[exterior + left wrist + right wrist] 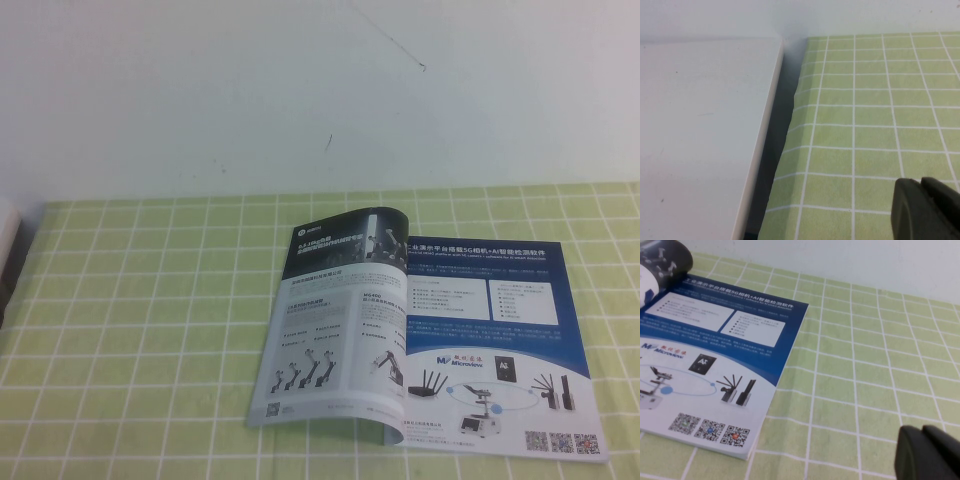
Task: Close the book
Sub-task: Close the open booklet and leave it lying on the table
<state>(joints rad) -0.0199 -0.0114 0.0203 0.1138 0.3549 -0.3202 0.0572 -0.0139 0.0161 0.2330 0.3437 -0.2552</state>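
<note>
An open magazine-like book (440, 345) lies on the green checked tablecloth (150, 330), right of centre. Its left pages (340, 320) arch upward in a curl, while the blue right page (495, 340) lies flat. Neither arm appears in the high view. In the right wrist view the book (715, 355) shows its blue page and QR codes, and my right gripper (921, 432) hovers over bare cloth beside the book's right edge, fingers together, holding nothing. In the left wrist view my left gripper (921, 183) is shut and empty over the cloth, with no book in sight.
A white board or tabletop (700, 130) borders the cloth's left edge, with a dark gap (771, 170) between them. A plain white wall (320, 90) stands behind the table. Cloth (880, 355) stretches to the right of the book.
</note>
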